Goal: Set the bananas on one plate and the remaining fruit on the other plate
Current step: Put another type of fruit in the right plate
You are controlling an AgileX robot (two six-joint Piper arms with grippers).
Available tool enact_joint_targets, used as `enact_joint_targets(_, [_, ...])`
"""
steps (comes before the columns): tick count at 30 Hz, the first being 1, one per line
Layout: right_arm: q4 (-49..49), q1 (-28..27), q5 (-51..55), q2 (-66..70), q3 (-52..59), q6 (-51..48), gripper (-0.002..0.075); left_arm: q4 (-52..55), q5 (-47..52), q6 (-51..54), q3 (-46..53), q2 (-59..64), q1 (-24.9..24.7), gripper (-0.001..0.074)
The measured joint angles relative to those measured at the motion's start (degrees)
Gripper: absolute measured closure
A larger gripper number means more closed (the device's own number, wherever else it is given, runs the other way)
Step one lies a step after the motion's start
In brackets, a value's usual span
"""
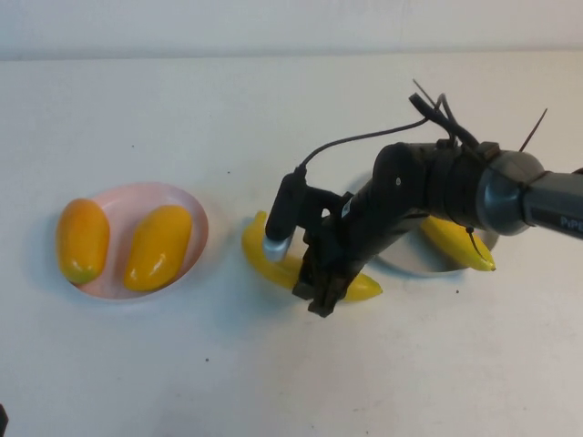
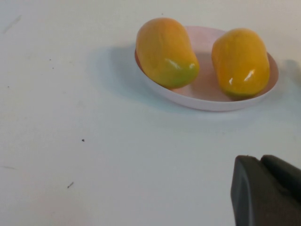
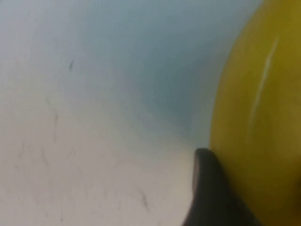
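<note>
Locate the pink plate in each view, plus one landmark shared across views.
High view: pink plate at left, holding both mangoes; right claw over a banana at centre.
Left wrist view: plate upper right, left claw in the bottom corner.
Right wrist view: not in it.
Shared landmark: the two mangoes.

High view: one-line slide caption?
Right gripper at table banana; both mangoes on pink plate; left gripper unseen.

The right arm [image 1: 428, 187] is matte black with a rounded grey joint and white lettering on its sleeve. Thin black cables and stray zip-tie ends sprout from its top. A silver-tipped black cylinder sits beside the dark right claw [image 1: 325, 289]. The left claw [image 2: 265, 190] shows only as a blunt, dark grey block.
</note>
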Motion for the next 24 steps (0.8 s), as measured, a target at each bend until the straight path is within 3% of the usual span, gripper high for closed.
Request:
enact_joint_targets(7, [-5.0,-0.7,-5.3,-7.7,0.0,24.5,0.0416,0.0,0.0,0.0,0.0,0.0,0.0,0.0739])
enact_joint_targets(13, [-13.8,-5.8,-3.5,-9.7,0.0,50.8,0.0416,0.0,0.0,0.0,0.0,0.0,0.0,0.0739])
enact_joint_targets(17, [-15.9,-8.0,-2.0,-8.9,0.4,56.7,0.0416,0.0,0.0,0.0,0.0,0.0,0.0,0.0739])
enact_joint_targets(24, [-16.0,-9.0,-1.1,-5.1,0.4,58.1,0.0405,0.0,0.0,0.0,0.0,0.0,0.0,0.0739])
